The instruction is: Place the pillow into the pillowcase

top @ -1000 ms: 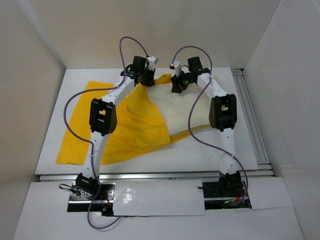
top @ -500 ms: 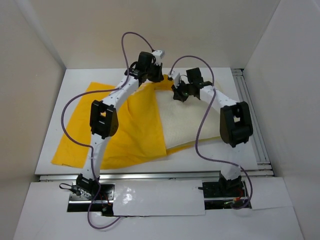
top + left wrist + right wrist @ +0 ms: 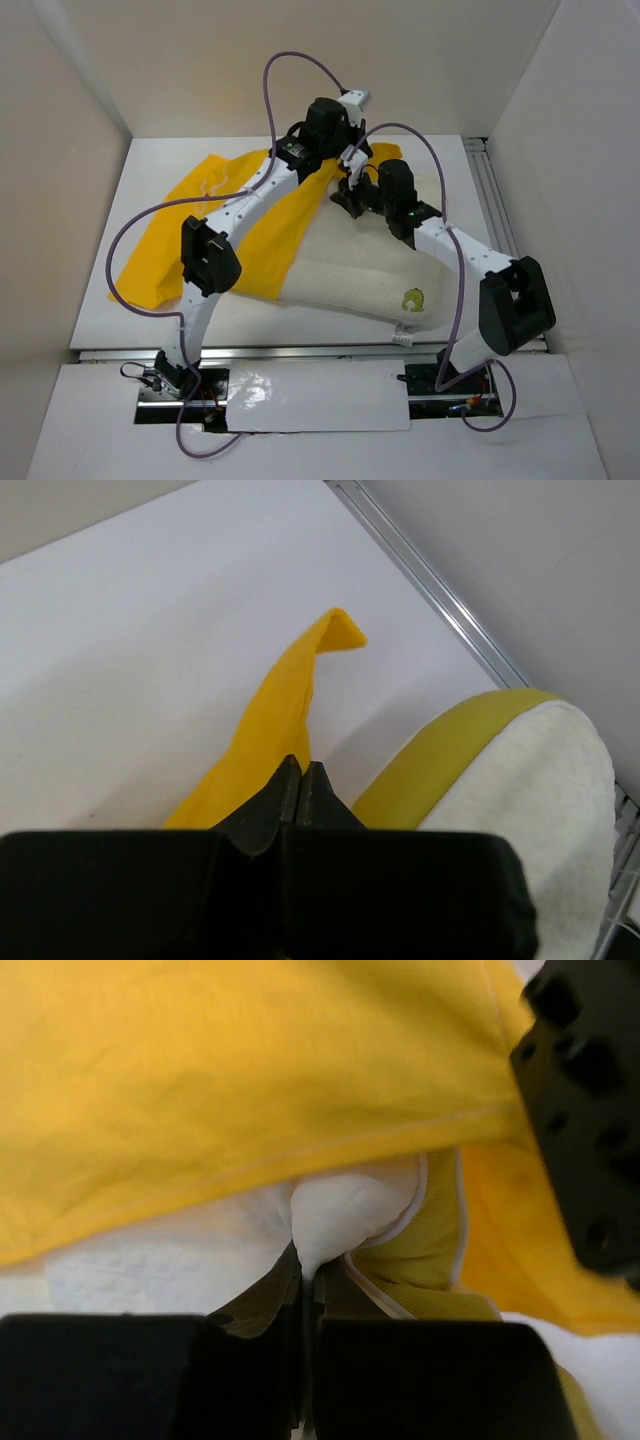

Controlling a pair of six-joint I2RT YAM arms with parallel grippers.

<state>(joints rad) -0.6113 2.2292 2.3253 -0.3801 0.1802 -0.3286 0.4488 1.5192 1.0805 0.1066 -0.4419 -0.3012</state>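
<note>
Wrist views only: left gripper (image 3: 302,778) clamped on pillowcase (image 3: 272,718) edge, right gripper (image 3: 305,1272) clamped on pillow (image 3: 350,1205) corner. Overhead: one pillow, one pillowcase, emblem (image 3: 412,299) at 5 o'clock.

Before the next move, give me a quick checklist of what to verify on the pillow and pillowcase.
1. Left gripper shut on the pillowcase: ok.
2. Right gripper shut on the pillow: ok.
3. Pillow inside the pillowcase: not ok, most of it lies uncovered.
4. Pillowcase mouth held open: cannot tell.
5. Wrists apart: cannot tell, they sit very close.
</note>
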